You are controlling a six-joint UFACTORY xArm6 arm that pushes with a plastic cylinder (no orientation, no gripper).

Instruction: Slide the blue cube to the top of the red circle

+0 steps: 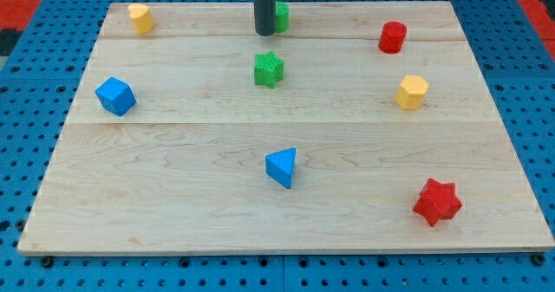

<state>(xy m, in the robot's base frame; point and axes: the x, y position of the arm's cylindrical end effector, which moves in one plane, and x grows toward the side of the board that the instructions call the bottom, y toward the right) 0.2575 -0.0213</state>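
Note:
The blue cube [115,96] sits near the board's left edge. The red circle, a short red cylinder [392,36], stands at the upper right. My tip [264,33] is at the view's top centre, right beside a green block [281,16] that the rod partly hides. The tip is far to the right of and above the blue cube, and well left of the red circle.
A green star [269,68] lies just below the tip. A yellow block [140,18] is at the top left, a yellow hexagon [412,92] at the right, a blue triangle [282,167] at lower centre, a red star [436,202] at lower right. The wooden board [173,214] lies on blue pegboard.

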